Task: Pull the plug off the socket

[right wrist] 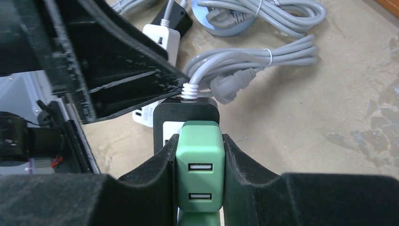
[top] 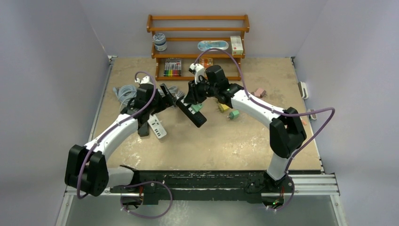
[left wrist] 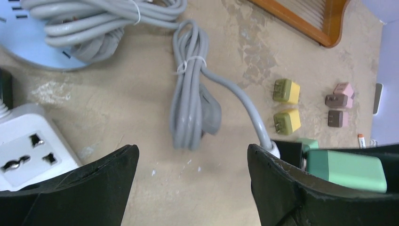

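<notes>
Right gripper (right wrist: 199,147) clamped on the green plug (right wrist: 199,165), which sits on the black power strip (right wrist: 186,109) at mid-table.
The plug, its two USB ports facing the right wrist camera, is pinched on both sides by the right fingers and stands on the strip's face near the end where the grey cord (right wrist: 244,63) leaves it. The left gripper (left wrist: 193,160) is spread wide and empty, with one finger just beside that cord end; whether it touches is unclear. A white power strip (left wrist: 28,141) lies to the left. Two yellow plugs (left wrist: 286,106) and some pink-brown plugs (left wrist: 339,101) lie farther right. A wooden rack (top: 197,29) stands at the table's far edge.
</notes>
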Available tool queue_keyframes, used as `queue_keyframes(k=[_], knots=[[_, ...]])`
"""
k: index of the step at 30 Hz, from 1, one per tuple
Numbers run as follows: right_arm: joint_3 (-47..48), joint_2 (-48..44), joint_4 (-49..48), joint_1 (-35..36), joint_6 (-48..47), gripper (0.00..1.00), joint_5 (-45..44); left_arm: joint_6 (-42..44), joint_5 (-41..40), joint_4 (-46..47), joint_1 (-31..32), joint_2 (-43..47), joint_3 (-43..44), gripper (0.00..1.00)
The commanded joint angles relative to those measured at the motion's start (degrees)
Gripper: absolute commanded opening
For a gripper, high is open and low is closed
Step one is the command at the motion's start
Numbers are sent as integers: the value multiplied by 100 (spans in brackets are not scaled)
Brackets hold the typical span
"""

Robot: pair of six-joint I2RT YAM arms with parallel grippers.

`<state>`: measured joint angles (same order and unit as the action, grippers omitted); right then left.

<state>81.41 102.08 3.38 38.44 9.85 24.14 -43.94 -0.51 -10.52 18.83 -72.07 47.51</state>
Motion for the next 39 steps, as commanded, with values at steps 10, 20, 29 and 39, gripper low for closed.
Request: queue_keyframes(k=[10,20,29,39], knots=[[-54,-145,-1446,-49,888,0,1048,-254,-804,176,389,-104,504,85],[57,128,-1238,-103,927,0,925,-639,-52,868,387,295,357,85],[0,189,-1299,-231,1106,0,930,-634,307,1010,385,281,212,83],[-25,256,-1546,-596,1551,0,1219,-516,428,717,389,523,-149,83]])
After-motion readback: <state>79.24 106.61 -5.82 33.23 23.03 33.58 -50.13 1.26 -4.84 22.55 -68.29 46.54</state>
